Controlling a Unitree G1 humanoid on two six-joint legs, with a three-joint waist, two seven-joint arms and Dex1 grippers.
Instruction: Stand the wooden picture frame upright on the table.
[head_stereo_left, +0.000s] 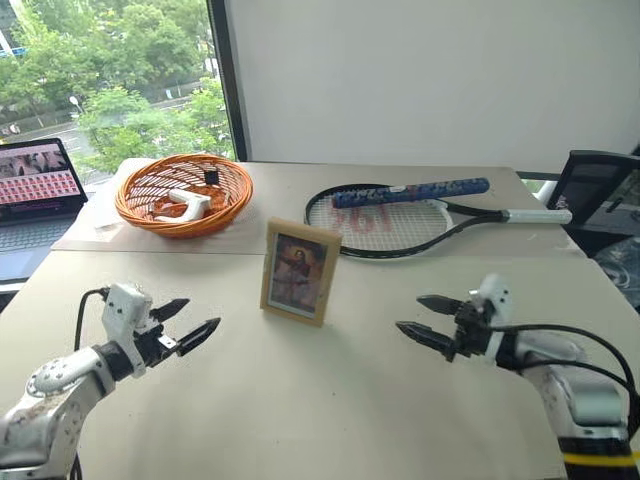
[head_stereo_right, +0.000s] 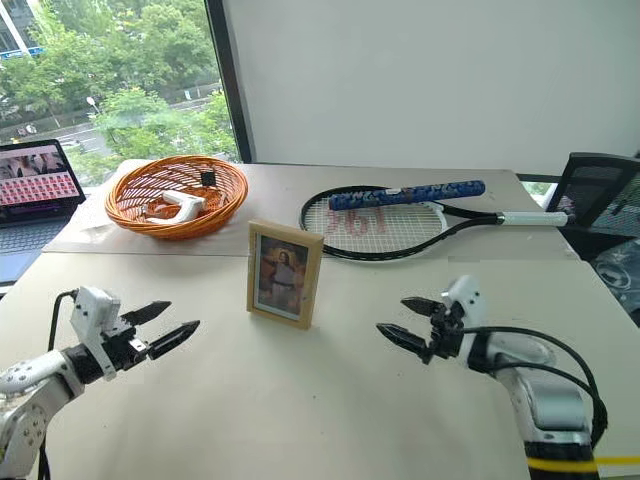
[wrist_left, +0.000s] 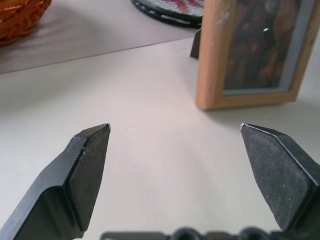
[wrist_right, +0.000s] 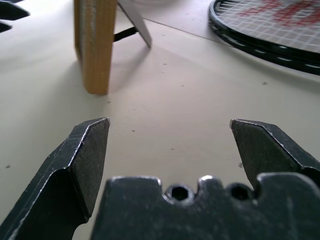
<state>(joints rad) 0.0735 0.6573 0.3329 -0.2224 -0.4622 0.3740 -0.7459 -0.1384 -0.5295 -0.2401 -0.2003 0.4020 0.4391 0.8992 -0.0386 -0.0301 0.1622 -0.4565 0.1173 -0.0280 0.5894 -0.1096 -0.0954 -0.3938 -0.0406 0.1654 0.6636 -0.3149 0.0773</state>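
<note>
Two black-fingered end effectors, left (head_stereo_left: 186, 320) and right (head_stereo_left: 418, 316), are seen spread wide and empty, flanking the small light-wood picture frame (head_stereo_left: 298, 271), which stands upright on the beige counter (head_stereo_left: 320, 400). Its fold-out stand (wrist_right: 135, 22) is revealed by the right wrist view.

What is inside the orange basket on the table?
In the orange basket lie a white object and a small black item near its far rim. The near wall covers part of the bottom, so anything there is hidden.
</note>
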